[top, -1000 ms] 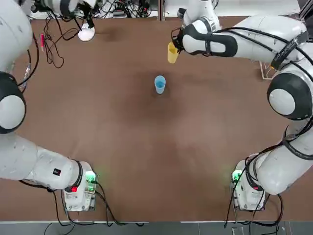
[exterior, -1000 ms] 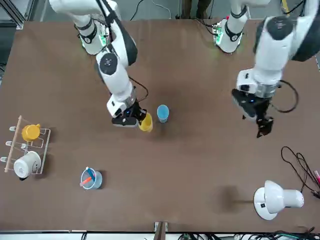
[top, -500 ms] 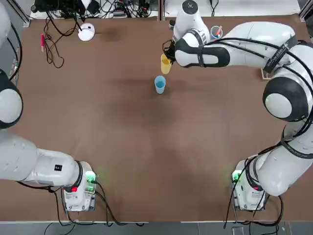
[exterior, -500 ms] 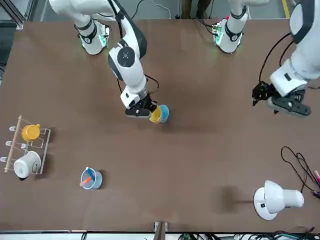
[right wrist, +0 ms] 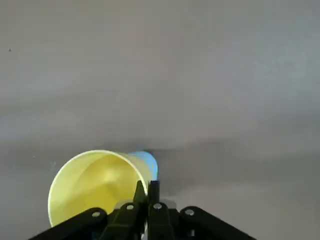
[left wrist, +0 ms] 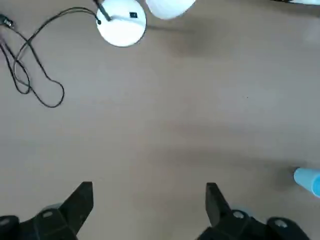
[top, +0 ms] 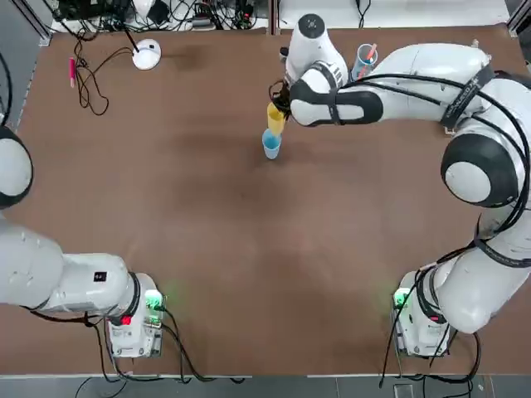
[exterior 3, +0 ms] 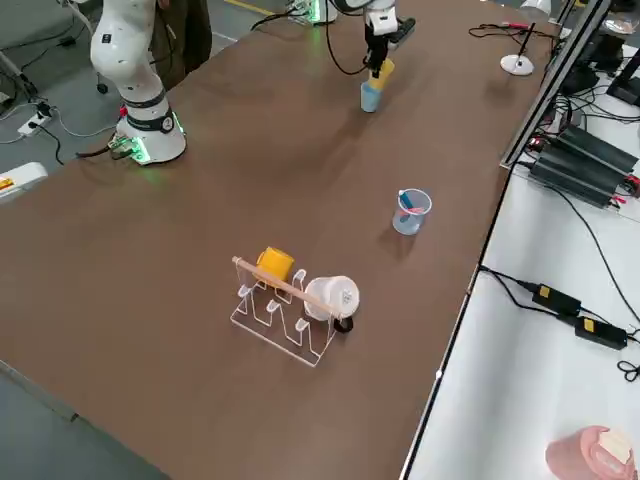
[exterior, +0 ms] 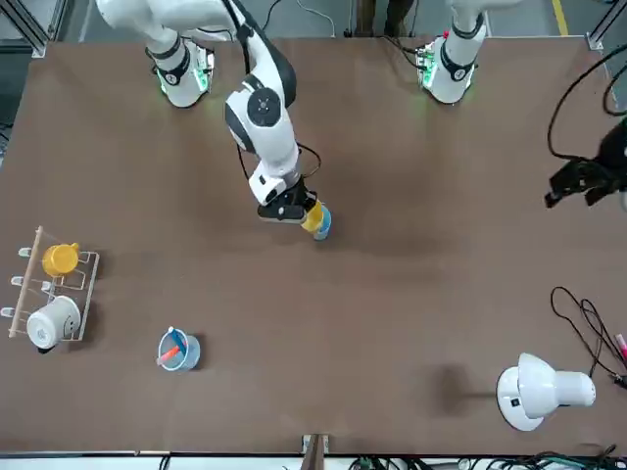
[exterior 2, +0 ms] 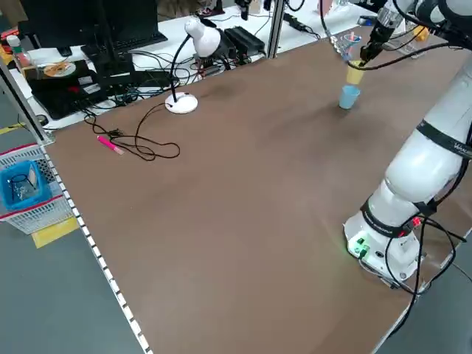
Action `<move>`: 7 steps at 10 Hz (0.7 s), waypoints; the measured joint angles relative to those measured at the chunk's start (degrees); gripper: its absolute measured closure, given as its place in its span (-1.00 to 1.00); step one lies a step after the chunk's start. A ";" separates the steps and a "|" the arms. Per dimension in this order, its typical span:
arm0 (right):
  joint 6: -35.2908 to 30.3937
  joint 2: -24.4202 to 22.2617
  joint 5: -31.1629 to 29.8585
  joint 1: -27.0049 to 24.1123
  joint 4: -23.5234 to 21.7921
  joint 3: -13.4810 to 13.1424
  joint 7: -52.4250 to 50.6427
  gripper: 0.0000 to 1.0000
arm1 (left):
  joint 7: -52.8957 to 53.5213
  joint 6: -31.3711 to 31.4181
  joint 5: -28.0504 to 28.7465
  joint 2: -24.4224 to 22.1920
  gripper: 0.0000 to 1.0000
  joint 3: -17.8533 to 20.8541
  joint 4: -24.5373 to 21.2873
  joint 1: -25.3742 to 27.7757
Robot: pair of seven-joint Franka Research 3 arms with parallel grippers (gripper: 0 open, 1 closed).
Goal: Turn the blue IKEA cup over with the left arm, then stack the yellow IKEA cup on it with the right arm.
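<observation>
The blue IKEA cup point(top: 271, 144) stands near the middle of the table's far half; I cannot tell which way up it is. My right gripper point(right wrist: 148, 190) is shut on the rim of the yellow IKEA cup point(top: 275, 118). It holds that cup tilted in the air, just beyond and above the blue cup. In the front view the yellow IKEA cup point(exterior: 313, 216) overlaps the blue IKEA cup point(exterior: 323, 226). My left gripper point(left wrist: 148, 202) is open with nothing in it, high over the table's left side, far from both cups.
A white desk lamp point(top: 146, 55), loose cables and a pink pen point(top: 72, 68) lie at the far left. A see-through tumbler with pink sticks point(exterior: 178, 350) and a rack point(exterior: 25, 257) with an orange-yellow and a white cup are at the far right.
My right gripper has carried the yellow cup leftward and nearer, up to the blue cup. The left arm has drawn away to the left, partly out of the top view.
</observation>
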 joint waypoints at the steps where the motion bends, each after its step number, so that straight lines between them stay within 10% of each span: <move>1: 0.00 0.13 -0.43 0.05 0.00 0.53 0.73 0.93 | -1.64 -1.11 0.01 0.01 -0.98 -1.15 0.97 -0.24; 7: -0.03 1.20 -2.58 -0.22 0.00 0.78 1.84 0.93 | -3.39 -2.28 3.22 0.15 -0.98 -4.49 3.32 -0.26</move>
